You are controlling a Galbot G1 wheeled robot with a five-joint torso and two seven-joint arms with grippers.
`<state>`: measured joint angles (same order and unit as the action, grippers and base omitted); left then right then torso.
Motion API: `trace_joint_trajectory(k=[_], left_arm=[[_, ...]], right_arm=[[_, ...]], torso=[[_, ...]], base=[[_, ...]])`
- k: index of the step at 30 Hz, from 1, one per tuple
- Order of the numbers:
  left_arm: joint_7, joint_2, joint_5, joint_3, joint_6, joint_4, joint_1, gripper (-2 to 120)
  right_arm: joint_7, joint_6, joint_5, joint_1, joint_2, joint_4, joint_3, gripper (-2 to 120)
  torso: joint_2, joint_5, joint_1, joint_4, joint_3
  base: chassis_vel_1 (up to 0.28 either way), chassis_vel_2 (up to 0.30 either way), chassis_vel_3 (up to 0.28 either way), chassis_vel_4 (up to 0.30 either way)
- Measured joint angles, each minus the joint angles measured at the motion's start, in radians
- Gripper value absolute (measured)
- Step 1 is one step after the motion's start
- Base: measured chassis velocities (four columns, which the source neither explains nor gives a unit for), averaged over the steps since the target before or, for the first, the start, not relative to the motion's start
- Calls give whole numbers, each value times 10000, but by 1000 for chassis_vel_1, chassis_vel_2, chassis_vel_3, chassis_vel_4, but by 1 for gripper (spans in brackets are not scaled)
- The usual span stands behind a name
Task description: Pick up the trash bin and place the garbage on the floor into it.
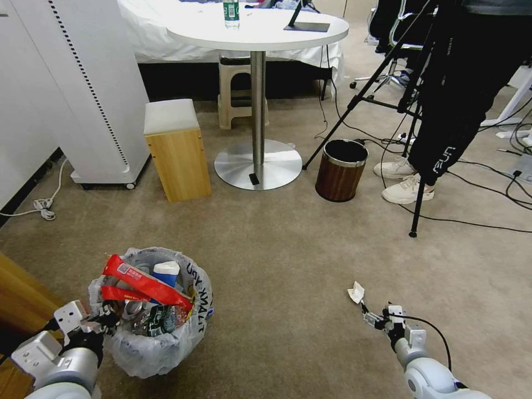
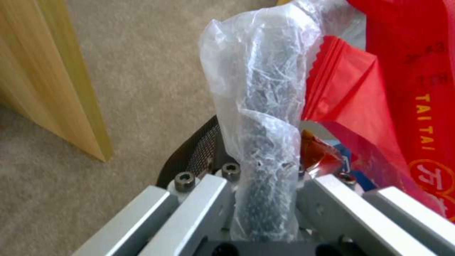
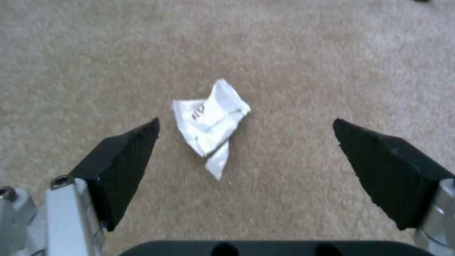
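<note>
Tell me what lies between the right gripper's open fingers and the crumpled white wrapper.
Bare carpet only. In the right wrist view, the right gripper hangs open above the floor, fingers either side of the crumpled white wrapper, not touching it.

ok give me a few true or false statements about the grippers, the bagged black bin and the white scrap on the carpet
1. The left gripper is shut on the rim of the small round black trash bin lined with a crinkly clear plastic bag. True.
2. The right gripper is shut on the crumpled white paper scrap. False: its jaws stand open, the scrap lying between them on the beige short-pile carpet.
3. The lined bin is empty. False: red snack bags and a blue-white paper cup sit in it.
4. A brown wood-grain bin with a metal rim stands near the round white table's steel base. True.
</note>
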<state>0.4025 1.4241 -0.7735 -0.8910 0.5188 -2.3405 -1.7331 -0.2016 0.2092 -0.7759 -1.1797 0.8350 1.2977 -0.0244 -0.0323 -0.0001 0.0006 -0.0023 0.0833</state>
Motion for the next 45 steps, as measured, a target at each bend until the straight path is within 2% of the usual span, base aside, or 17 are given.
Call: trace_joint_trajectory(k=[17, 26, 32, 39, 45], left_arm=[[44, -646, -881, -1054, 141, 667, 220, 1], [342, -1482, -2392, -2461, 617, 1316, 302, 1], [471, -1736, -3046, -2842, 900, 1384, 133, 1], [850, -1944, -4310, -3182, 1638, 1095, -193, 1], [862, -2100, -4608, -3212, 1940, 940, -271, 1]], right_arm=[[103, 228, 144, -215, 14, 405, 369, 90], [101, 280, 191, -330, -33, 573, 644, 87], [101, 329, 224, -326, 10, 575, 709, 86], [130, 420, 279, -262, 51, 462, 792, 86], [185, 460, 318, -305, 98, 395, 938, 86]], torso=[[0, -1, 0, 0, 0], [0, -1, 0, 0, 1], [0, -2, 0, 1, 0], [0, 1, 0, 2, 0], [0, -2, 0, 0, 0]], base=[[0, 0, 0, 0], [0, 0, 0, 0], [0, 0, 0, 0], [0, 0, 0, 0], [0, 0, 0, 0]])
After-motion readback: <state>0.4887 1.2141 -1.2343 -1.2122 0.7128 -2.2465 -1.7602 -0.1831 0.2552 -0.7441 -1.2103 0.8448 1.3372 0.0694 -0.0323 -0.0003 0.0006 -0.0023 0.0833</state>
